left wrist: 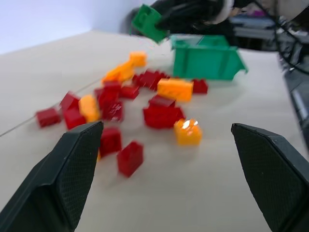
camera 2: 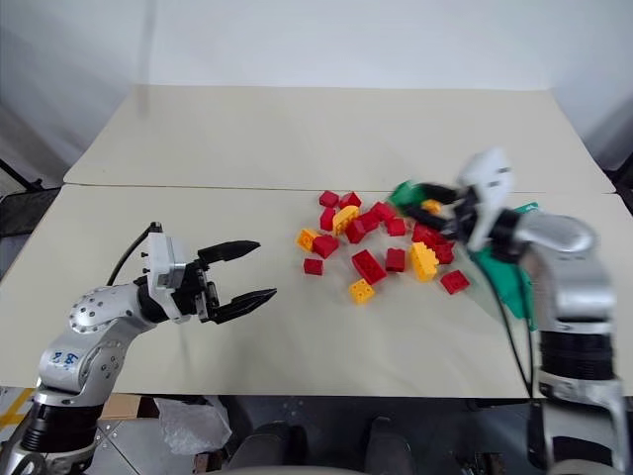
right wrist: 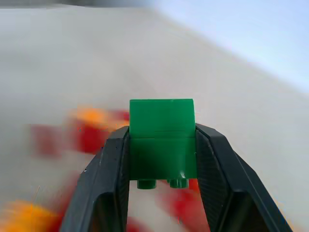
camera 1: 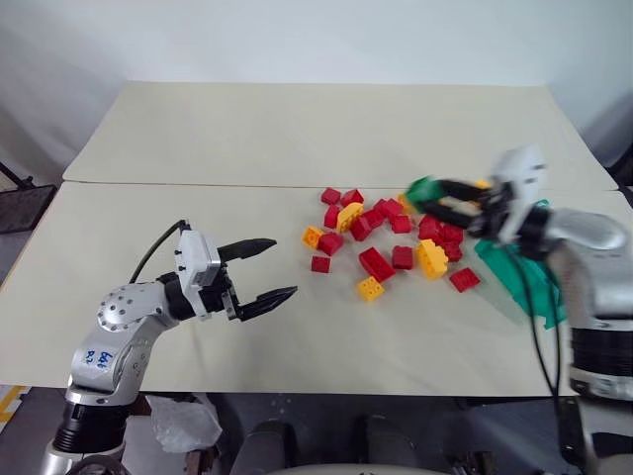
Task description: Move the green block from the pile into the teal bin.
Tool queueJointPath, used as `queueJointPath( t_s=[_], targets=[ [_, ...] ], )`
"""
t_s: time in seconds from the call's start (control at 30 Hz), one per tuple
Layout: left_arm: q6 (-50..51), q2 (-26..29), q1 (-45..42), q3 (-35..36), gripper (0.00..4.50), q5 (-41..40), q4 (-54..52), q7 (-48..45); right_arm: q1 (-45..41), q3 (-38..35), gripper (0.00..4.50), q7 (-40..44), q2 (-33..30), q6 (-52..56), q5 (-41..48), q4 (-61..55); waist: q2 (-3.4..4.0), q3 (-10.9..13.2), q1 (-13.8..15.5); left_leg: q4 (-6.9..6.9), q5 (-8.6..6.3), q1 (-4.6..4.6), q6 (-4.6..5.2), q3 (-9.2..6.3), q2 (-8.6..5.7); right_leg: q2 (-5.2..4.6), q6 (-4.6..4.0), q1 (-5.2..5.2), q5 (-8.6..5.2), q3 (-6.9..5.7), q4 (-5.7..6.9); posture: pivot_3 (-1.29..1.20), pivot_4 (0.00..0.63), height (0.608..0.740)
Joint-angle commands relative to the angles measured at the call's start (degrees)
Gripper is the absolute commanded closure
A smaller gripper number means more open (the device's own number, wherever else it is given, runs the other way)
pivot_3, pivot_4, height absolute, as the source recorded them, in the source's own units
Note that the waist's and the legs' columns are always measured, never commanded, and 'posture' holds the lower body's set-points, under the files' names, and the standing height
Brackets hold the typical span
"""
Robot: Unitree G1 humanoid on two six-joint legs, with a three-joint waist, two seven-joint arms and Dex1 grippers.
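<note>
The green block [right wrist: 161, 126] is clamped between the two black fingers of my right gripper [camera 1: 431, 194], which holds it in the air over the right rim of the pile [camera 1: 386, 237] of red and yellow-orange bricks. Just to the right of the pile stands the teal bin [left wrist: 205, 58], partly hidden behind my right arm in the eye views. My left gripper [camera 1: 283, 267] hovers open and empty to the left of the pile, pointing toward it.
The table top is two cream boards joined at a seam [camera 1: 198, 184]. Bare surface lies to the left of and behind the pile. The table's front edge [camera 1: 326, 392] runs close below my arms. A crumpled plastic bag [camera 1: 183, 424] lies under the table.
</note>
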Motion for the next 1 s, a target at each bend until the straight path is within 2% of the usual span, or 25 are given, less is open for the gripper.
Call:
queueJointPath(
  t_s=[0.03,0.17,0.4,0.47,0.57,0.7,0.73,0.87,1.0],
  targets=[
    [0.15,-0.75,-1.90,-0.50,0.00,-1.05,-0.29,-0.36,2.25,-5.65,3.03,-2.64,-2.89,-2.60,0.11,0.20,0.00,0.00,-0.07,-0.01,0.00,0.03,0.00,0.05,-0.01,0.02,0.00,0.03,0.00,0.01,-0.03,0.00,0.150,0.740],
    [-0.75,-1.62,-3.87,-1.83,0.00,-0.11,2.39,-1.80,8.43,-11.23,3.03,-5.08,-10.60,-1.14,-3.07,7.57,0.02,-0.01,-0.44,-0.02,0.03,0.18,0.01,0.20,0.02,0.07,0.00,0.14,0.00,0.05,-0.04,0.00,0.150,0.740],
    [-1.60,-1.72,-4.59,-2.11,0.00,0.57,3.94,-2.58,10.64,-6.78,3.03,-4.93,-13.09,-0.72,-4.84,13.63,0.02,-0.01,-0.93,0.01,0.09,0.25,0.08,0.36,0.10,0.06,0.00,0.16,0.00,0.24,-0.07,0.00,0.150,0.740],
    [-1.78,-1.44,-4.49,-1.86,0.00,0.71,4.10,-2.66,9.13,-6.64,2.32,-5.89,-12.50,-1.95,-4.74,16.32,0.02,-0.01,-0.77,0.02,0.13,0.26,0.08,0.37,0.09,0.06,0.00,0.16,0.00,0.27,-0.07,0.00,0.150,0.740],
    [-1.87,-0.96,-4.18,-1.26,0.00,1.01,3.76,-2.27,8.16,-6.41,1.48,-4.63,-12.25,-4.11,-3.98,18.67,0.03,0.00,-0.63,0.05,0.15,0.21,0.11,0.36,0.04,0.01,0.00,0.16,0.00,0.30,-0.11,0.00,0.150,0.740],
    [-2.26,0.41,-2.52,0.55,0.00,1.70,3.75,-1.61,7.21,-6.37,0.16,2.29,-11.61,-9.17,-0.21,17.43,0.03,0.00,-0.54,0.04,0.15,0.17,0.12,0.31,0.02,0.02,0.01,0.19,0.01,0.27,-0.23,0.00,0.150,0.740],
    [-2.33,0.94,-1.94,1.06,0.00,1.89,3.80,-1.45,6.63,-6.61,0.03,4.08,-11.11,-9.66,1.59,16.48,0.03,0.00,-0.58,0.01,0.15,0.17,0.12,0.32,0.03,0.03,0.01,0.19,0.01,0.27,-0.26,0.00,0.150,0.740],
    [-3.55,3.66,2.38,4.47,0.00,3.29,4.57,-1.20,4.37,-4.19,0.03,10.72,-8.23,-15.37,5.67,12.09,0.04,0.00,-0.94,0.00,0.15,0.19,0.11,0.32,0.08,0.06,0.01,0.19,0.01,0.25,-0.26,0.00,0.150,0.740],
    [-6.35,5.75,7.23,8.80,0.00,5.07,6.34,-0.28,4.98,1.13,0.03,12.54,-1.07,-15.20,10.46,1.71,0.03,0.00,-0.85,-0.02,0.14,0.24,0.07,0.29,0.18,0.13,-0.02,0.19,0.03,0.22,-0.23,0.00,0.150,0.740]
  ],
)
